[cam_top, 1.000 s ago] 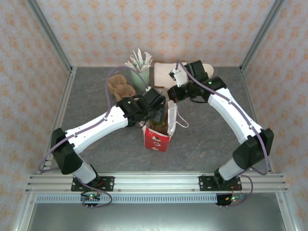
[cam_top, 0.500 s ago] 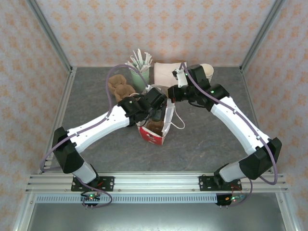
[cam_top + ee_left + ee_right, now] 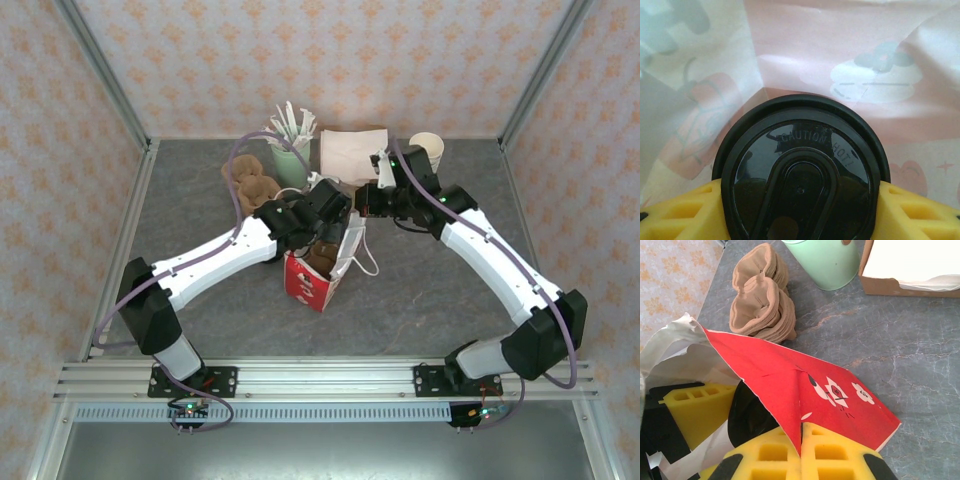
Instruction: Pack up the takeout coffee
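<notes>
My left claw (image 3: 800, 212) is closed on the takeout coffee (image 3: 805, 145), with the yellow fingers (image 3: 680, 212) pressed against both sides of its black lid. The cup is inside the red-and-white paper bag (image 3: 790, 375), mid-table (image 3: 430, 290). My right claw (image 3: 801, 455) is clamped tight on the bag's red wall, at the far-right rim.

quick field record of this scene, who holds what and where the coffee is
left gripper: shut on takeout coffee
takeout coffee: down inside the paper bag, not released
right gripper: shut on paper bag wall
paper bag: red-and-white, mouth open, on table
nearby: cup carriers, green tin, napkin box
</notes>
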